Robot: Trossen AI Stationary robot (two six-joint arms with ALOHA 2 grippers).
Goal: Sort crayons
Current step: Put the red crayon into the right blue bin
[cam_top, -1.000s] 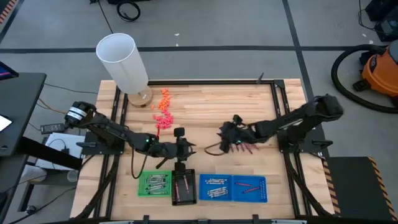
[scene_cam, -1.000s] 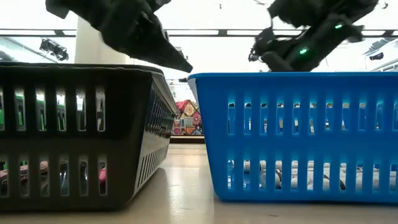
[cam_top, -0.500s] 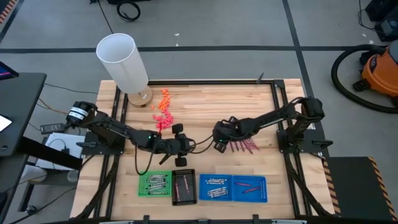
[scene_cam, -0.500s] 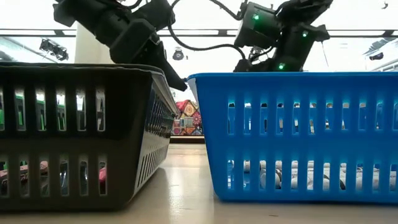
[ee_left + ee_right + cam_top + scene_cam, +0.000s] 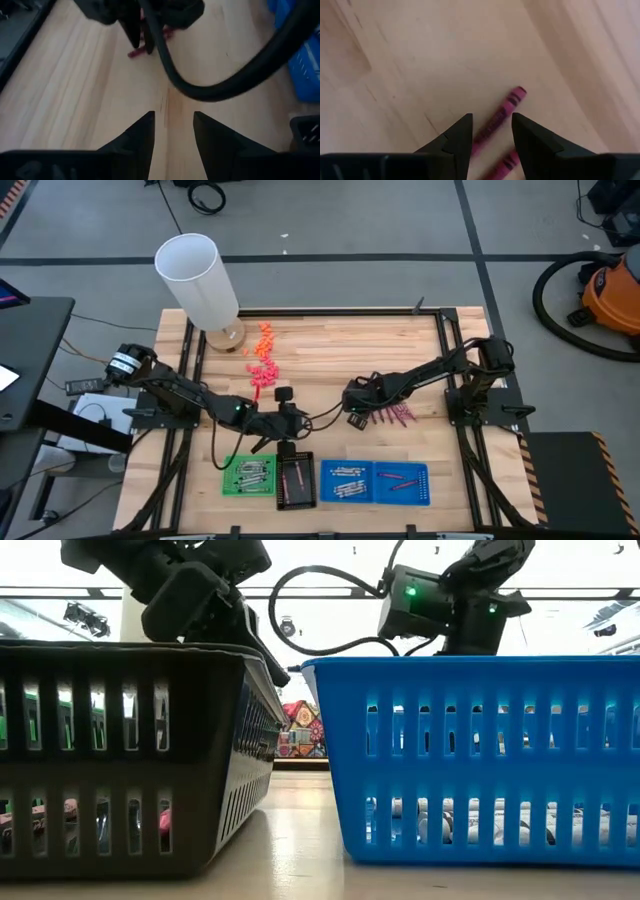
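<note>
i hold the right gripper (image 5: 491, 131) unclenched and empty, a magenta crayon (image 5: 499, 117) just ahead between its fingers. next i judge: lower, then clench. the left gripper (image 5: 173, 131) waits unclenched, empty.

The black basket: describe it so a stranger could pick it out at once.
Along the near edge of the wooden table runs a row of baskets. The black basket is second from the left, between the green basket and the blue basket; it alone is dark.
</note>
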